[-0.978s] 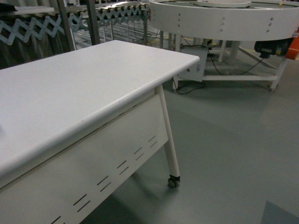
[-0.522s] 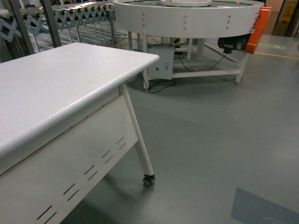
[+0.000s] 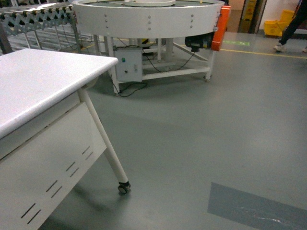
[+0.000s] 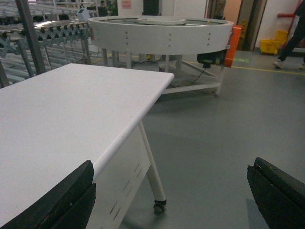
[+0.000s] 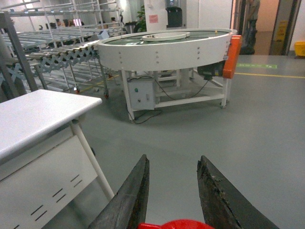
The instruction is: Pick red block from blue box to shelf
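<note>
We hold the small red plastic block [image 5: 177, 224] between the two dark fingers of our right gripper [image 5: 174, 210], closed on it at 6 o'clock in the right wrist view. Our left gripper [image 4: 171, 200] stands wide open and holds nothing. The white rectangular table [image 3: 38, 81] is at 9 o'clock, the white round conveyor [image 3: 148, 17] at 12 o'clock.

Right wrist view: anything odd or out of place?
Nothing spilled or damaged. The right gripper has a red object at its base, mostly cut off by the frame edge. Table and round conveyor look normal.
</note>
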`<state>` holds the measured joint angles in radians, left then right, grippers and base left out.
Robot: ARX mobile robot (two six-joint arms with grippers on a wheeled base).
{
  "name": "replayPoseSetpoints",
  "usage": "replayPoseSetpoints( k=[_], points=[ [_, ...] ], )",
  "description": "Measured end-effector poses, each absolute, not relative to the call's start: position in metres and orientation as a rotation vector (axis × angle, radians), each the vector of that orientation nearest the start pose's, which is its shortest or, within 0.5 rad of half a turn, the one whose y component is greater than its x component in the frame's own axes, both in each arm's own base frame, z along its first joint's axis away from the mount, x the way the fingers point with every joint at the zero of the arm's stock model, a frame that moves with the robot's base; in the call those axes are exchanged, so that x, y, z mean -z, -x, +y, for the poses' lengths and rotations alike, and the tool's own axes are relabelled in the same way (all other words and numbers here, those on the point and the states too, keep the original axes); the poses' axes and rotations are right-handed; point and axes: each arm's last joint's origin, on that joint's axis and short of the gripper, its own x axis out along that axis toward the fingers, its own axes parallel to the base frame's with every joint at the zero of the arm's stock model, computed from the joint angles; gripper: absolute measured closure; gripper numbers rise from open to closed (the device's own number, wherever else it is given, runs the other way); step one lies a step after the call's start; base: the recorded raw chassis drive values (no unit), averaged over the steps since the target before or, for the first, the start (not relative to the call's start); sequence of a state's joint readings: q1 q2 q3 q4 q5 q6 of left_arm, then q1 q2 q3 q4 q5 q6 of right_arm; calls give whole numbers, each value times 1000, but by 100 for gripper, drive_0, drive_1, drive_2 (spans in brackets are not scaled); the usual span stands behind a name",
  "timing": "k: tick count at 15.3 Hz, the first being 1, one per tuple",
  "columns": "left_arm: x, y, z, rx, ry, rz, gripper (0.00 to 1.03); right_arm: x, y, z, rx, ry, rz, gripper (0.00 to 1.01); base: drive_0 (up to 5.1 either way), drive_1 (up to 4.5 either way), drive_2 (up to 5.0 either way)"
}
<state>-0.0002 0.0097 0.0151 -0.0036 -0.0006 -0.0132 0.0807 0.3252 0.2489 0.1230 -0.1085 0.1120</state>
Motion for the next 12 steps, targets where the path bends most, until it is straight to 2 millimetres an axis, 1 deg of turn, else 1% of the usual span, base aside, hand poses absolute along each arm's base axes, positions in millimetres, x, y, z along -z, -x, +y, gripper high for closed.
replayPoseSetpoints(
  k=[12],
  points=[
    [-168, -97, 0, 0, 13, -3, 5, -234, -114, 12, -191, -111, -38, 75, -177, -177, -177]
  ],
)
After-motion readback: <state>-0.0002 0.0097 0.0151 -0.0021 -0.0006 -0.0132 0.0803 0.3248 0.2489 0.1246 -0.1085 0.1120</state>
